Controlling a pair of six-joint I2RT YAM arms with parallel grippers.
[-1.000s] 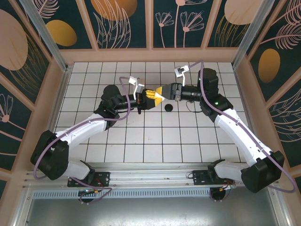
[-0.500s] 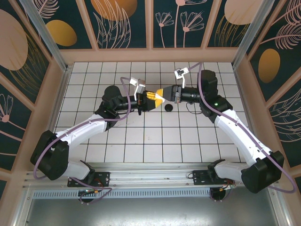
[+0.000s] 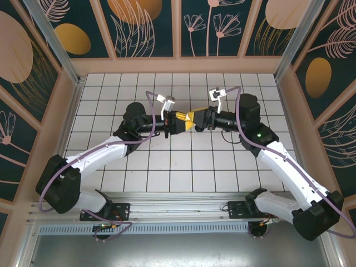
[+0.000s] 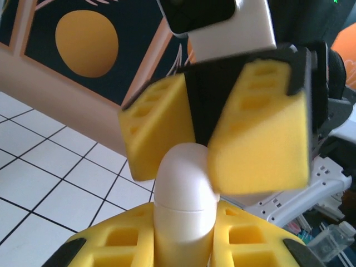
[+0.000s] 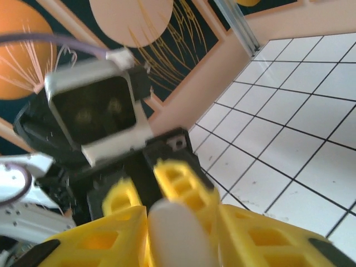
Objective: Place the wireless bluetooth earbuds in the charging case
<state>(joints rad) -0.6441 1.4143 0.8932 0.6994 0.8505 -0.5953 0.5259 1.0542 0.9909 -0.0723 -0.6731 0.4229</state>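
A white charging case (image 4: pixel 183 194) hangs in the air over the middle of the table, held from one end. My left gripper (image 4: pixel 183 222) is shut on its lower body. My right gripper (image 4: pixel 197 178) comes from the opposite side, its yellow fingers (image 4: pixel 261 139) open at the rounded lid end. In the right wrist view the case (image 5: pixel 178 233) sits between my right gripper's (image 5: pixel 178 222) fingers, with the left gripper (image 5: pixel 150 194) just beyond. From above, left gripper (image 3: pixel 185 120) and right gripper (image 3: pixel 196 119) meet tip to tip. The earbuds are out of view.
White tiled floor (image 3: pixel 167 161) lies under both arms, with low wooden walls (image 3: pixel 178 65) around it. Purple cables (image 3: pixel 150 100) loop over each wrist. Open tiles stretch in front of and behind the joined grippers.
The joined grippers have shifted slightly toward the near side in the top view. The small black round thing on the tile beside them is now partly covered by the right gripper.
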